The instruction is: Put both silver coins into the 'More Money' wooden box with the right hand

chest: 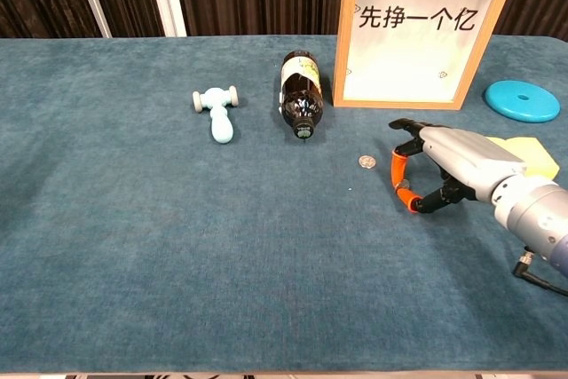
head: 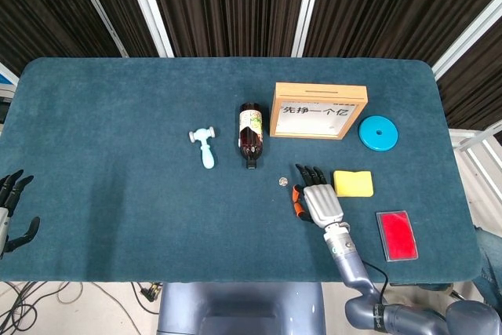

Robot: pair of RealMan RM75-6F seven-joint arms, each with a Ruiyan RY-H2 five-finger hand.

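One silver coin lies flat on the blue cloth, in front of the 'More Money' wooden box. I see only this one coin on the cloth. My right hand rests palm down just right of the coin, a short gap away, its fingers spread and curved and its orange thumb tucked below. It holds a second coin between its orange fingertips. The box stands upright with a slot in its top edge. My left hand hovers at the table's near left edge, fingers apart and holding nothing.
A brown bottle lies on its side left of the box. A pale blue toy hammer lies further left. Right of the hand are a yellow sponge, a blue disc and a red card.
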